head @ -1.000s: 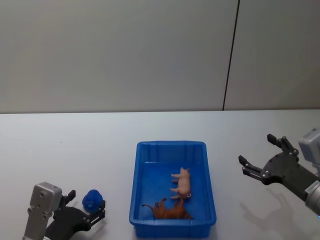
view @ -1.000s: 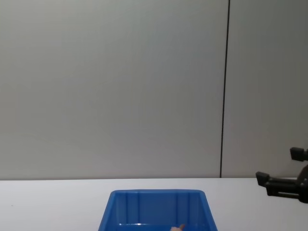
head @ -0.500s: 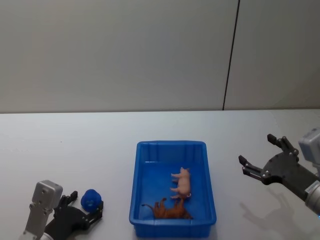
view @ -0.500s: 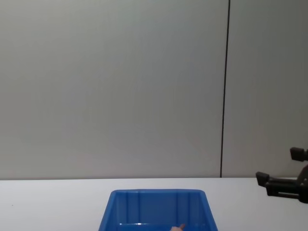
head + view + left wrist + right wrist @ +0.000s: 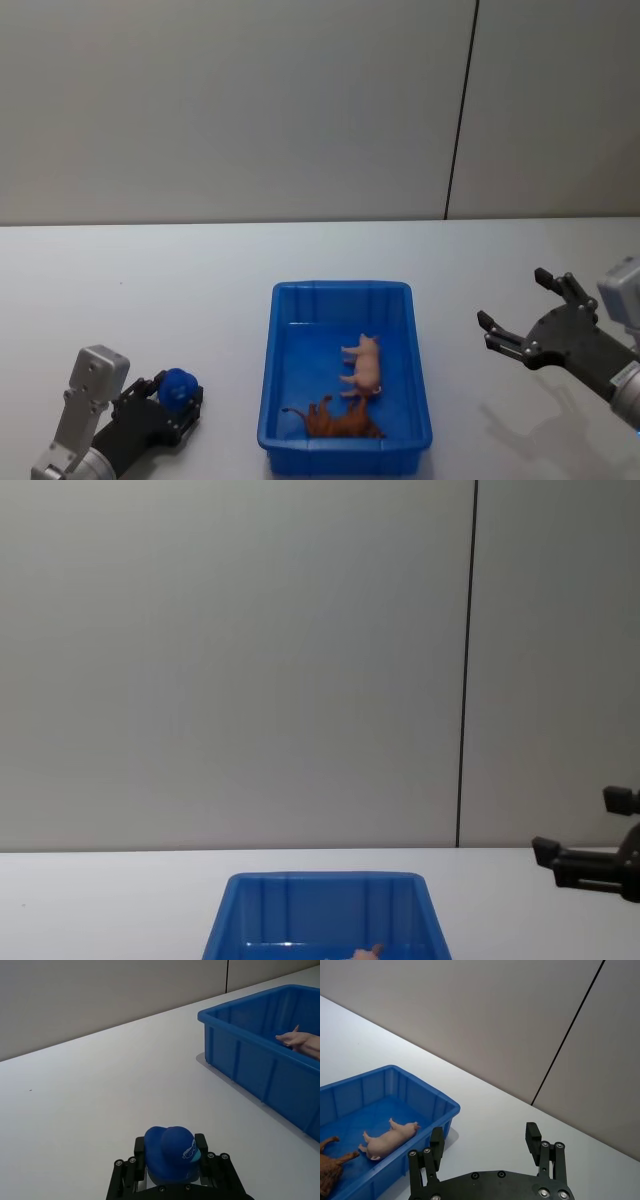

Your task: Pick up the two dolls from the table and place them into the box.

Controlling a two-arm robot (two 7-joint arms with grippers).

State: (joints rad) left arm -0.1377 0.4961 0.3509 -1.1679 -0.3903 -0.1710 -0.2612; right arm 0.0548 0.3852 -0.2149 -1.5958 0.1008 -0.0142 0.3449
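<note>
Left gripper [image 5: 172, 408]: moved forward, away from the robot, pinching the blue duck [image 5: 177, 387].
Right gripper [image 5: 522, 318]: spread, unmoved.
Box [image 5: 285, 420]: both dolls inside; task looked finished.

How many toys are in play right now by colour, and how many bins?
Pink toys: 1, the pink pig lying in the blue box.
Brown toys: 1, the brown animal in the box beside the pig.
Blue toys: 1, the blue duck held in the left gripper over the table.
Blue bins: 1.
Total: 3 toys, 1 bin.
</note>
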